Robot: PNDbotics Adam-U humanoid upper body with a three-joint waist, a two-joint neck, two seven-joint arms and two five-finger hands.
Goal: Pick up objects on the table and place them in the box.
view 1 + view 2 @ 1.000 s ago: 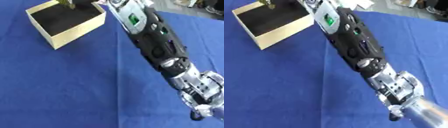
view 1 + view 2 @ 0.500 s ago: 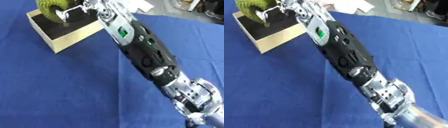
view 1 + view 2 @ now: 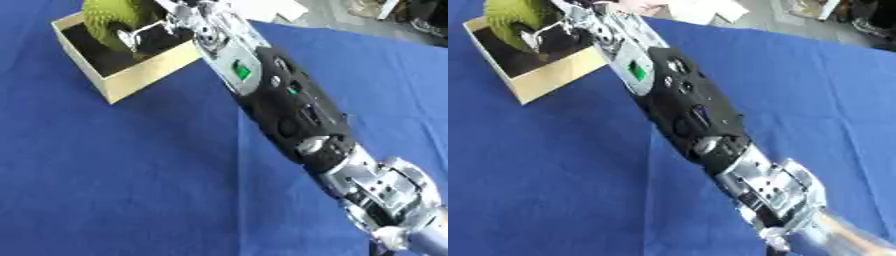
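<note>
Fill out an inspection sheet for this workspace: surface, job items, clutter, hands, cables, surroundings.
Surface: blue cloth over the table, bare around the box.
Job items: open tan box with a dark inside, at the far left; yellow-green object held over it.
Clutter: nothing seen.
Hands: right hand over the box, fingers curled on the object; its arm crosses the view diagonally. Left hand not in view.
Cables: nothing seen.
Surroundings: white sheets and blurred items past the table's far edge.
</note>
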